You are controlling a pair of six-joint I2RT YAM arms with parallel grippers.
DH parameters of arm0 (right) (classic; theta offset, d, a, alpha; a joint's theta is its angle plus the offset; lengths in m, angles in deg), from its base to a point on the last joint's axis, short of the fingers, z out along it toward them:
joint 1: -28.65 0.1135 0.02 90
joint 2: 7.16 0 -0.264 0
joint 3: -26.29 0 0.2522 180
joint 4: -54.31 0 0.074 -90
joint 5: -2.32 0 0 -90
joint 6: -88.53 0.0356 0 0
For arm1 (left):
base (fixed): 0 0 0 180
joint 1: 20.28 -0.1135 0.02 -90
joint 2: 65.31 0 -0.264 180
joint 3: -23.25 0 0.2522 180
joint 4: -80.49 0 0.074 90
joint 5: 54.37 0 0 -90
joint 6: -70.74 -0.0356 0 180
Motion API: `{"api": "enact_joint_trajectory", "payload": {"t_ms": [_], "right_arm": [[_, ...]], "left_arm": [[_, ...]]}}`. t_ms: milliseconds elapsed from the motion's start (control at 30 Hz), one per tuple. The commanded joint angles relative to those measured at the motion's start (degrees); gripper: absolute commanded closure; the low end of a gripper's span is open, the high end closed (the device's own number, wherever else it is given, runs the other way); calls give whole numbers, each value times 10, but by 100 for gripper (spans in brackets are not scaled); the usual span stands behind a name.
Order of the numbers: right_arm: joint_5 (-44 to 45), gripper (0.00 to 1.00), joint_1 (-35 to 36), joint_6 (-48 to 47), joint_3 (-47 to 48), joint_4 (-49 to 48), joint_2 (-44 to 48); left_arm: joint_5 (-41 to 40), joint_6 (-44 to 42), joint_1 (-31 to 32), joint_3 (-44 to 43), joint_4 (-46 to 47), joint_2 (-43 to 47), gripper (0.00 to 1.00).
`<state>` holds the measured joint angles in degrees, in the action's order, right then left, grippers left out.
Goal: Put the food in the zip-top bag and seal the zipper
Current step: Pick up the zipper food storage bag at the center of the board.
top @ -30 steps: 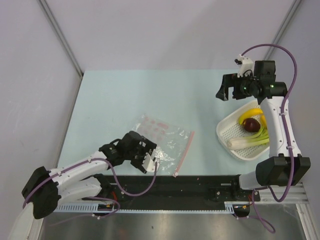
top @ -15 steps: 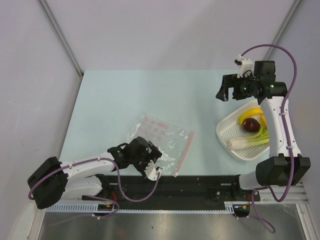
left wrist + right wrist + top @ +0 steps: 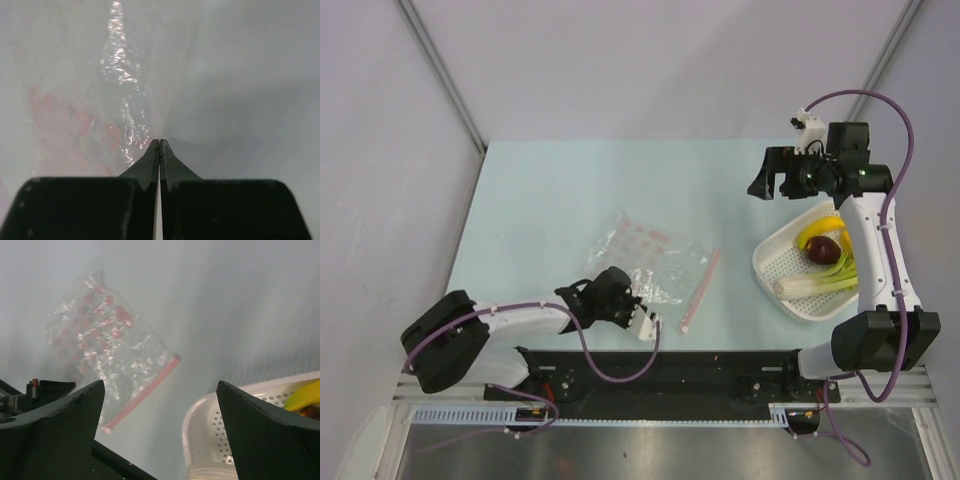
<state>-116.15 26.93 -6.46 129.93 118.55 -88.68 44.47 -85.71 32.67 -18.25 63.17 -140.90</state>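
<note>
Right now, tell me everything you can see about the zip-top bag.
The zip-top bag is clear, crinkly, glossy plastic printed with faint pink-red squares. It lies empty on the pale table, left of the basket and apart from it. Its pink zipper runs along the right edge. The left gripper, shut, appears to pinch its near-left corner.

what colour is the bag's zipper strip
The zipper is pink-red, edging the clear zip-top bag; best in the right wrist view.
</note>
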Motion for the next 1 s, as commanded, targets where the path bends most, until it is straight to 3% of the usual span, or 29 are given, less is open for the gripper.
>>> {"api": "enact_joint_trajectory", "payload": {"t_ms": [0, 200, 333, 500, 700, 833, 967], "right_arm": [[-78, 0, 1, 107, -2, -54, -14], [-134, 0, 9, 160, -14, -66, -33], [-135, 0, 15, 113, -13, -47, -37], [-141, 0, 32, -50, -20, 6, -30], [-162, 0, 43, -252, -29, 57, -26], [-194, 0, 55, -329, -36, 56, -18], [-165, 3, 104, -352, -48, 13, -7]], "left_arm": [[7, 184, -23, -77, 63, 53, 100], [28, 310, -58, -104, 50, 138, 100], [49, 386, -98, -131, -4, 135, 100], [117, 470, -183, -173, -35, 129, 100], [231, 498, -240, -239, -102, 108, 100], [268, 518, -265, -279, -132, 86, 100], [327, 548, -293, -318, -153, 67, 100]]}}
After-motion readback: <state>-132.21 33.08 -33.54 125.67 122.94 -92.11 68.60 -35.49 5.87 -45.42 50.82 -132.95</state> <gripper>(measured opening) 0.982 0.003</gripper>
